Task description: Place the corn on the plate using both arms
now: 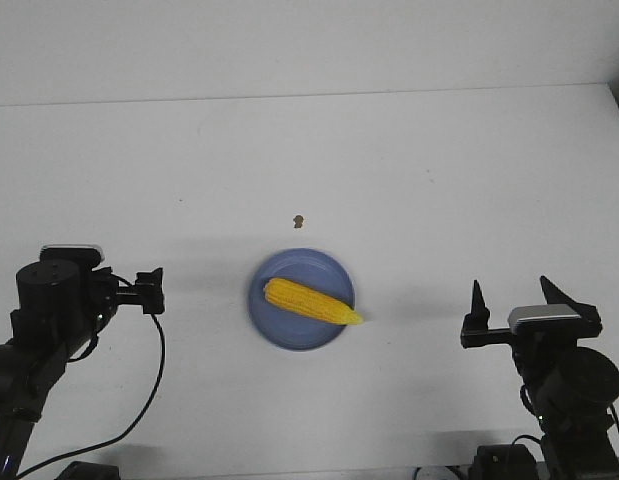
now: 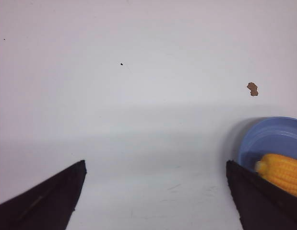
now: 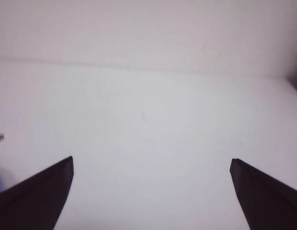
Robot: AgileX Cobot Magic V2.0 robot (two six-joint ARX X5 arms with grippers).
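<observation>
A plain white desk (image 1: 409,180) carries a blue plate (image 1: 279,320) near its front middle, with a small brown speck (image 1: 299,219) just behind it.

In the left wrist view the blue plate (image 2: 275,136) runs off the picture's edge, and the corn (image 2: 281,173) on it is cut by that edge and partly covered by a dark fingertip (image 2: 263,201). The brown speck (image 1: 299,219) on the table, beyond the plate's far rim, is too small to identify (a crumb, perhaps). In the front view both arms' bases run off the near edge.
</observation>
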